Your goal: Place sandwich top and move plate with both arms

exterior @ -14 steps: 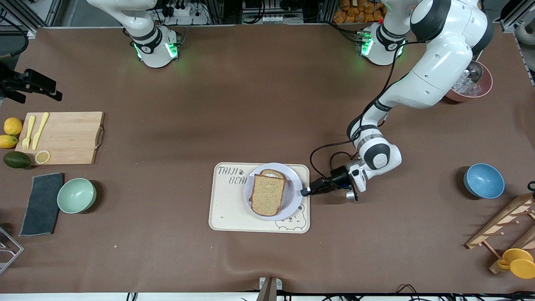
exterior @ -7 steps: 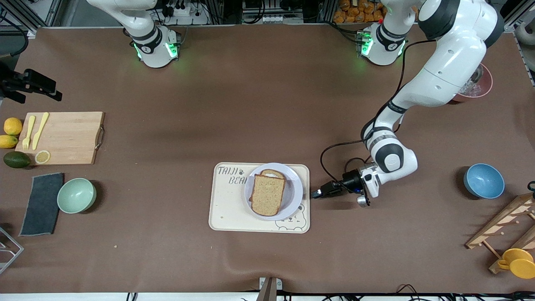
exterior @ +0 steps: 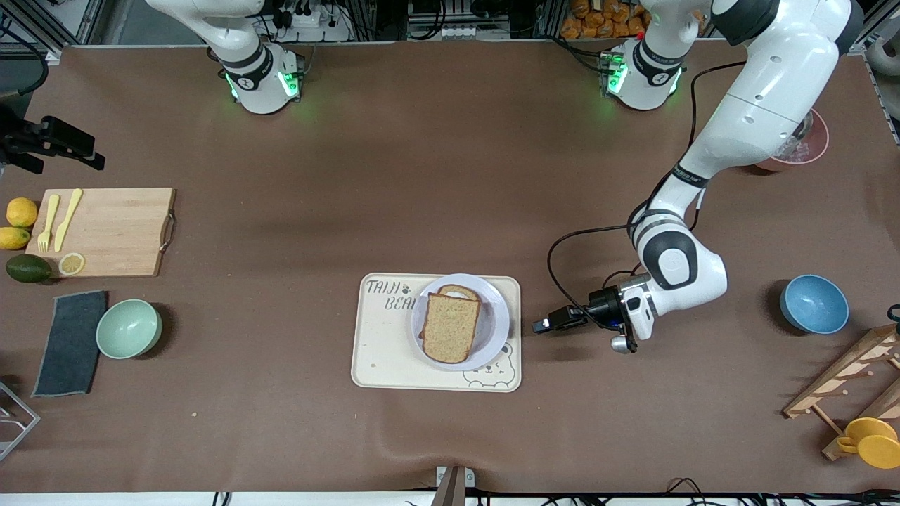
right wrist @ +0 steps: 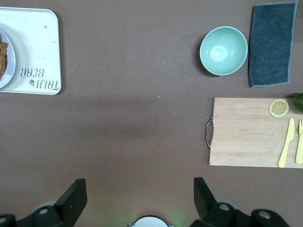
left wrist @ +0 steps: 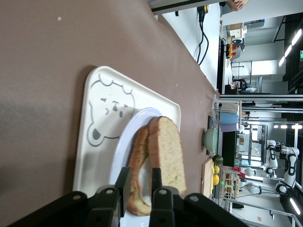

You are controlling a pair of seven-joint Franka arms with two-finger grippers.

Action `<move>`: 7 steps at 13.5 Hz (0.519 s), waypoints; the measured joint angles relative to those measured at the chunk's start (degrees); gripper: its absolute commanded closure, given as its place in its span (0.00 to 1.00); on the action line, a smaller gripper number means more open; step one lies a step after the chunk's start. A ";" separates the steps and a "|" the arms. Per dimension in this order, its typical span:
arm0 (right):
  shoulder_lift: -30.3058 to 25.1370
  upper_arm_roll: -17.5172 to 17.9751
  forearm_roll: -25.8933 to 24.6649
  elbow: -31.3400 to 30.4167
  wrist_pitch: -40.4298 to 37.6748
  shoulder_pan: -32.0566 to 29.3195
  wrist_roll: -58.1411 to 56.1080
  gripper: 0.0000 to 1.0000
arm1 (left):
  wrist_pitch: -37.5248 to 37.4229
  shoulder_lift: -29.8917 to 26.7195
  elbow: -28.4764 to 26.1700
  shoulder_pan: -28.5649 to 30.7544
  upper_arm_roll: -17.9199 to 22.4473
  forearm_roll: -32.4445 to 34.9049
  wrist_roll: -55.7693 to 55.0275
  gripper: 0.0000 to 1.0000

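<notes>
The sandwich top [exterior: 451, 327], a brown bread slice, lies on a second slice [exterior: 458, 290] on the pale plate [exterior: 498, 320], which sits on the cream bear-print tray [exterior: 383, 351]. My left gripper [exterior: 545, 325] is low over the bare table beside the tray, toward the left arm's end, apart from the plate. Its fingers are a little apart and empty. In the left wrist view the gripper [left wrist: 140, 179] faces the sandwich top [left wrist: 168, 156] and the plate [left wrist: 124, 146]. My right gripper [right wrist: 139, 189] is open and empty, waiting high over the table near its base.
A blue bowl [exterior: 813, 303], a wooden rack [exterior: 844, 379] and a yellow cup [exterior: 870, 441] stand toward the left arm's end. A green bowl [exterior: 129, 328], a dark cloth [exterior: 70, 343] and a cutting board [exterior: 105, 230] lie toward the right arm's end.
My left gripper has drawn back from the plate's edge toward the left arm's end of the table. The sandwich top and the plate have stayed in place.
</notes>
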 measured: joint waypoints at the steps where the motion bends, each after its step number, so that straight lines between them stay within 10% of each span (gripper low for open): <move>1: 0.00 0.00 0.00 -0.01 0.00 0.00 0.00 0.00 | 0.00 -0.92 -0.01 -0.02 -0.03 0.49 -1.30 0.75; 7: 0.00 0.00 0.00 -0.09 -0.10 0.00 0.00 0.00 | -0.16 -8.61 -0.22 0.59 0.13 17.54 -17.69 0.76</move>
